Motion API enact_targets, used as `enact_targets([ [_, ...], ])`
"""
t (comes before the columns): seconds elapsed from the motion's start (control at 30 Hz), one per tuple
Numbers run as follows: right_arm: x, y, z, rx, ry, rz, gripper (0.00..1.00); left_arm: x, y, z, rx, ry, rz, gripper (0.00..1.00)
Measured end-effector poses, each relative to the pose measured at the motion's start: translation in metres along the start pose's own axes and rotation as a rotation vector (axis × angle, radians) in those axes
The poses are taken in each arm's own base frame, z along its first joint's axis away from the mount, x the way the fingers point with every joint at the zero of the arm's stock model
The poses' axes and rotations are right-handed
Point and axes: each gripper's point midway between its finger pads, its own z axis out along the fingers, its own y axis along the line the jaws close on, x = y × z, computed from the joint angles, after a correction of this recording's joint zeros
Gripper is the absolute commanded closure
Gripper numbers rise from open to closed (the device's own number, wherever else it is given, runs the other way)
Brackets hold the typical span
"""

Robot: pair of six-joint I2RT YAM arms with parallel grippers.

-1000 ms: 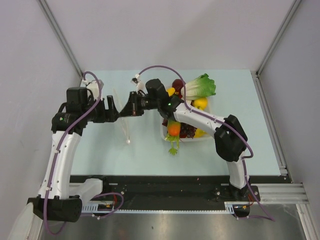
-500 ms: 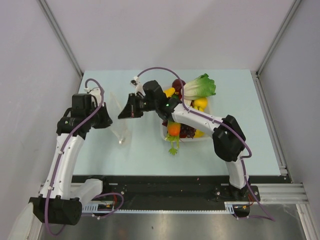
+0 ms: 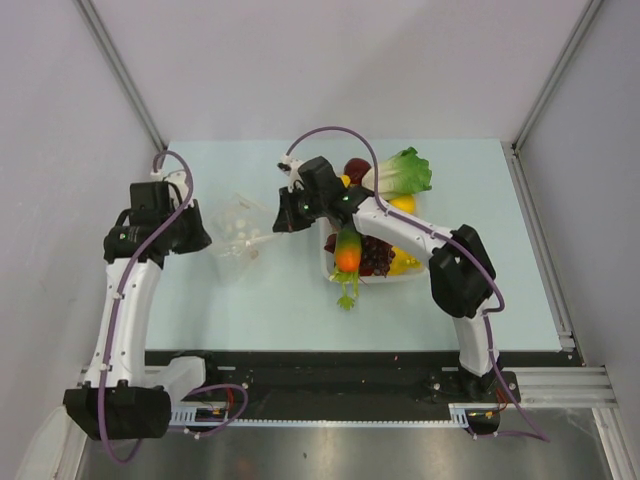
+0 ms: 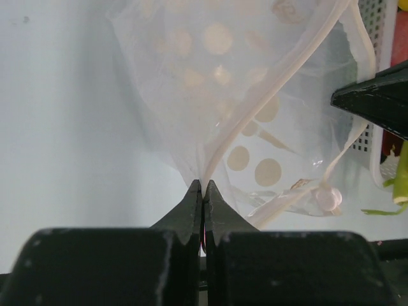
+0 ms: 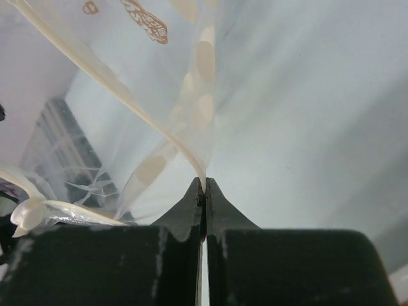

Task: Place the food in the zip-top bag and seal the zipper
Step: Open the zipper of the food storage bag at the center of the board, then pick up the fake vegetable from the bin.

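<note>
We hold the bag (image 3: 240,226) between both grippers.
Left gripper (image 4: 203,186) and right gripper (image 5: 204,183) each pinch its rim tight; clear, white-dotted and crumpled, it sags between them, just beyond their fingertips.

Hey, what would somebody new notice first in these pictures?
Probably the clear, white-dotted zip-top bag, held left of centre in the top view between the left gripper and the right gripper, each shut on an edge of it. Then the bright toy food heaped in the white tray to its right, with a lettuce head at the far end and an orange carrot at the near left corner.
</note>
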Motion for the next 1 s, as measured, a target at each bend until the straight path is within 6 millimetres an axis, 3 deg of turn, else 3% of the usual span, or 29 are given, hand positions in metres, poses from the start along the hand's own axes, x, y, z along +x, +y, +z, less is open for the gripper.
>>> enact_targets([
  [0.1, 0.004, -0.009, -0.005, 0.037, 0.035, -0.057, 0.89, 0.005, -0.010, 0.008, 0.055, 0.044, -0.004, 1.00],
  [0.2, 0.001, -0.006, -0.011, 0.043, 0.050, -0.124, 0.76, 0.009, -0.021, 0.016, 0.107, 0.084, -0.003, 1.00],
  [0.33, -0.006, 0.000, -0.018, 0.060, 0.050, -0.233, 0.42, 0.010, -0.030, 0.026, 0.145, 0.115, -0.011, 1.00],
  [0.5, -0.011, 0.000, -0.034, 0.082, 0.053, -0.291, 0.11, 0.010, -0.037, 0.042, 0.184, 0.152, -0.045, 1.00],
  [0.67, -0.034, -0.015, -0.059, 0.094, 0.016, -0.253, 0.02, 0.012, -0.048, 0.052, 0.219, 0.187, -0.058, 1.00],
  [0.83, -0.083, -0.044, -0.117, 0.093, -0.112, -0.122, 0.00, 0.010, -0.055, 0.056, 0.247, 0.200, -0.063, 1.00],
  [1.0, -0.136, -0.094, -0.214, 0.175, -0.345, 0.036, 0.00, 0.007, -0.058, 0.058, 0.252, 0.202, -0.068, 1.00],
])
